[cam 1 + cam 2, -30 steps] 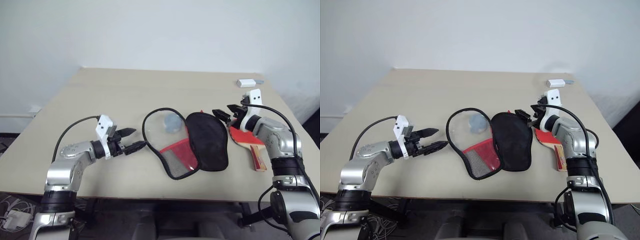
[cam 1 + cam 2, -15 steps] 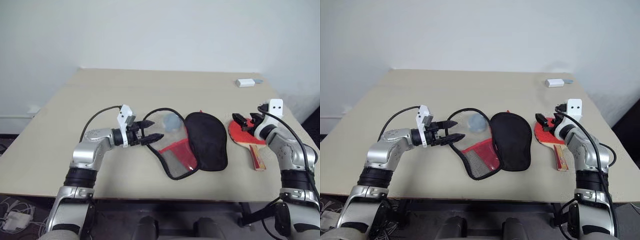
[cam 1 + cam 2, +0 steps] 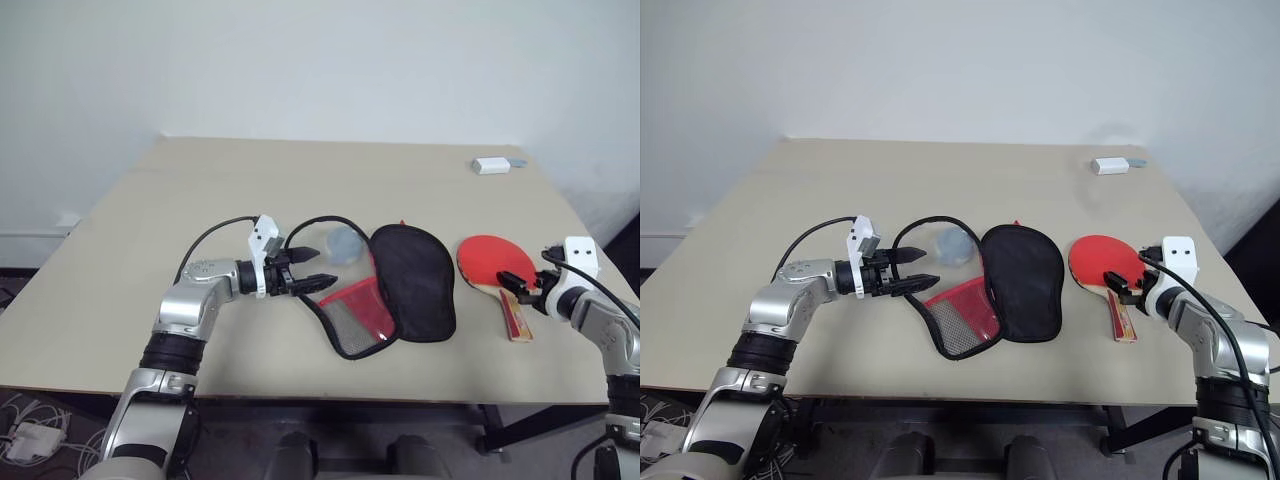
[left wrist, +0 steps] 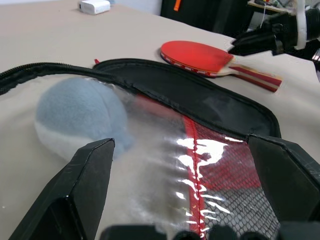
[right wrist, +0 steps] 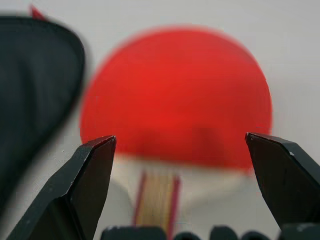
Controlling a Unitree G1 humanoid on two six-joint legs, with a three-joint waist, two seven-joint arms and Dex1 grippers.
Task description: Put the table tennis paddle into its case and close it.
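Two grippers, both spread wide, neither holding anything. Left gripper point(image 3: 315, 268) level at the case's left rim, fingers point(image 4: 82, 185) parted above and below the black zip edge, tips over the clear panel; contact with the rim impossible to tell. Right gripper point(image 3: 512, 284) low over the table point(image 3: 200, 190), near its right edge, pointed at the paddle's handle point(image 3: 515, 318), fingers point(image 5: 285, 175) set apart on either side of the handle's line, not closed on it.

Paddle point(image 3: 493, 267) flat on the table, red face up, just right of the case, apart from it by a thin strip of bare tabletop; handle pointing toward the near edge, light wood with a dark stripe.

Case point(image 3: 375, 285) lying open in the middle of the table, unzipped and spread in two halves: black lining point(image 3: 413, 280) facing up on the right half, clear panel with red fabric and black mesh point(image 3: 345, 322) on the left half. Small red tab poking out at the far end of the hinge line.

Pale blue ball point(image 3: 345, 243) seen through the clear panel near the case's far left rim; inside or beneath the panel, hard to tell.

Small white block point(image 3: 492, 165) far back on the right of the table, well apart from everything else.
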